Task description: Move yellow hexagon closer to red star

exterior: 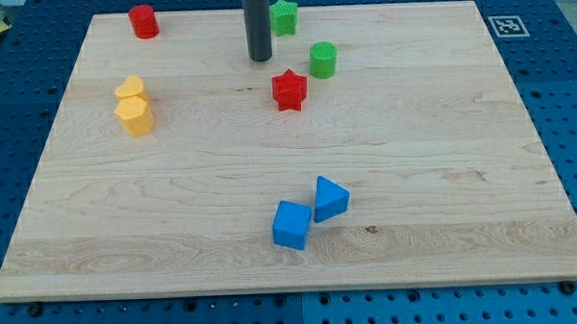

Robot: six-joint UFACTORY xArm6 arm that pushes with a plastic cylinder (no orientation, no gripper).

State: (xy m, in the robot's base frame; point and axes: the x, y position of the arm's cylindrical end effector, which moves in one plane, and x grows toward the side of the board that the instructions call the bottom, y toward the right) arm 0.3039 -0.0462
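so the tip (260, 59) has no jaws, touches nothing; yellow hexagon (136, 116) lies far to the view's left of it, red star (289, 90) just beside; approach step, next go behind the hexagon.

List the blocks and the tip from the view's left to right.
Yellow heart and yellow hexagon overlap, so they share first place → red cylinder → my tip → red star → green cylinder. Green star and both blue blocks omitted: they overlap others.

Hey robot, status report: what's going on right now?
My tip up top, left of green star. Yellow hexagon far left of red star, untouched. Nothing between them.
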